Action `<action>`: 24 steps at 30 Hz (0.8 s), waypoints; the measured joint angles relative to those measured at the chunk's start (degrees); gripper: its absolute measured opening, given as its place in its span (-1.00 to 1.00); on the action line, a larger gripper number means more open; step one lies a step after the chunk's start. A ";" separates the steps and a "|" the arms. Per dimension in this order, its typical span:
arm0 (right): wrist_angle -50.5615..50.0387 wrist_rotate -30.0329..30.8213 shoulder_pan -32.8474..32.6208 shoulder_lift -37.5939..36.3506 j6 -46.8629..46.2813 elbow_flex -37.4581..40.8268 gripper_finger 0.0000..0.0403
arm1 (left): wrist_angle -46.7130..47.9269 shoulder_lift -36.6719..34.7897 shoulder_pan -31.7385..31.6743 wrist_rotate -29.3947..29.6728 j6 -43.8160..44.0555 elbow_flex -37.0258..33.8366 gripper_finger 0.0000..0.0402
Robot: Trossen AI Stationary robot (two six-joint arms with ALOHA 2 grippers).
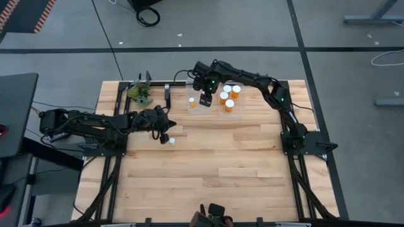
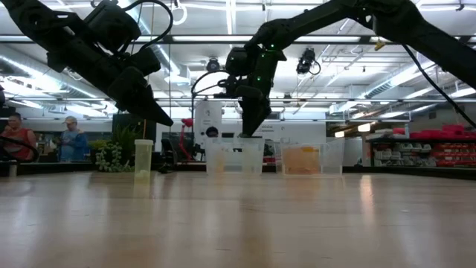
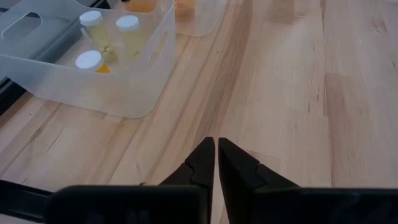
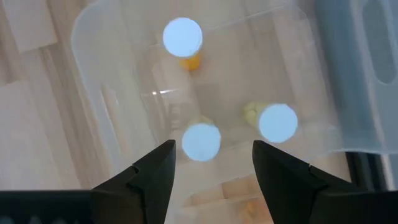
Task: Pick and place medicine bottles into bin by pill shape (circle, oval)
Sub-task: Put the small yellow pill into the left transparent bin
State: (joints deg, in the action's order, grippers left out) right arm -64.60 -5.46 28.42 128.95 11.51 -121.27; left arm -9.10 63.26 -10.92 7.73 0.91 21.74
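Two clear plastic bins stand side by side at the table's far middle. The left bin [image 1: 197,103] holds three white-capped bottles [image 4: 201,141], also seen in the left wrist view [image 3: 89,60]. The right bin [image 1: 230,108] holds several amber bottles [image 1: 229,104]. My right gripper [image 4: 213,155] is open and empty, pointing down over the left bin, its fingers on either side above one cap. One small bottle [image 1: 171,140] stands upright on the table. My left gripper [image 3: 216,149] is shut and empty, higher than that bottle [image 2: 143,160] and just beyond it.
A green plant sprig [image 1: 140,93] sits at the far left, beside the bins. A black frame rail [image 1: 167,94] runs along the far edge. Bare wooden tabletop [image 1: 221,170] stretches across the middle and near side. People show in the room beyond [image 2: 71,138].
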 joint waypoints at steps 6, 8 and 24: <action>-0.06 0.92 -0.07 -1.62 -0.44 -0.02 0.09 | 0.04 0.00 0.00 0.00 0.05 0.00 -0.86; 0.10 0.92 -0.11 -1.78 -0.46 -0.09 0.09 | 0.02 0.00 0.00 0.02 0.17 0.00 -0.85; 0.00 0.91 -0.11 -1.84 -0.52 -0.09 0.09 | 0.11 0.00 0.00 0.00 0.22 0.00 -0.85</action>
State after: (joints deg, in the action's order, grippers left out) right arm -64.60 -4.54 28.32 127.11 10.98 -121.36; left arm -8.99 63.26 -10.92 7.73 1.13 21.74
